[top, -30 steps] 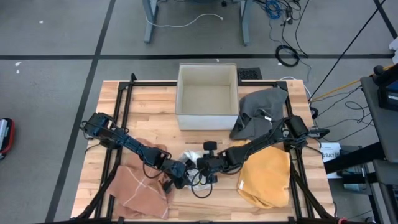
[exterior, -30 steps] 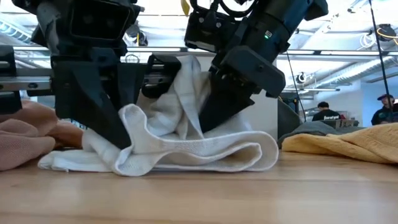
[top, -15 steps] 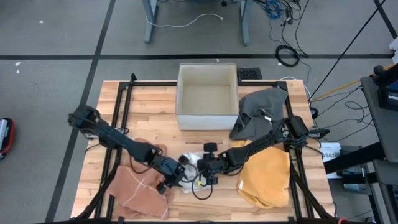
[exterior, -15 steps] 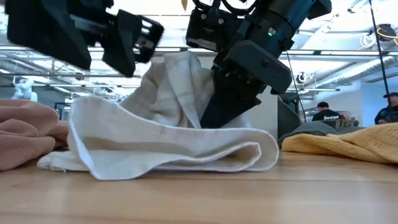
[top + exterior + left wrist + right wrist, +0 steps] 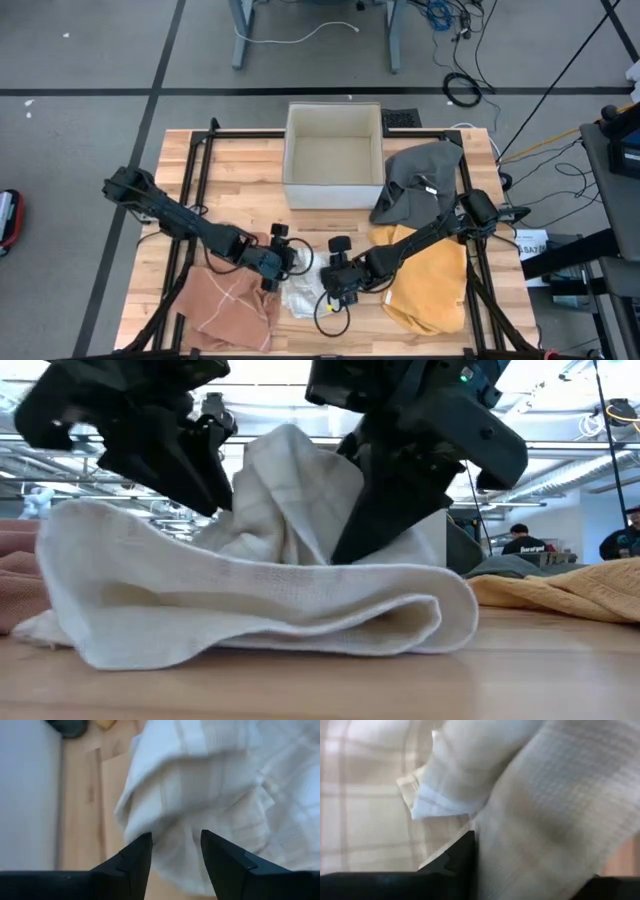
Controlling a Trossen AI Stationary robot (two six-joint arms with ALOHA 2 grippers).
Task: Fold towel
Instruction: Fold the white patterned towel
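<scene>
Four cloths: one white waffle-weave towel (image 5: 303,292), one peach checked cloth (image 5: 228,312), one mustard-yellow cloth (image 5: 430,285), one dark grey cloth (image 5: 418,180).
Towel place: lower centre of the overhead frame, bunched on the pale wooden slat table (image 5: 240,170), between the peach and yellow cloths; in the level view it fills the foreground as a rolled fold.
One box: open-topped white square bin (image 5: 334,156), upper centre of the table.
Two arms: both reach to the towel.
Left gripper (image 5: 284,260): at the towel's upper left edge; its wrist camera shows the fingers (image 5: 134,862) apart, white cloth just past them.
Right gripper (image 5: 336,287): at the towel's right side; fingers pressed into cloth, cannot tell whether it grips.
</scene>
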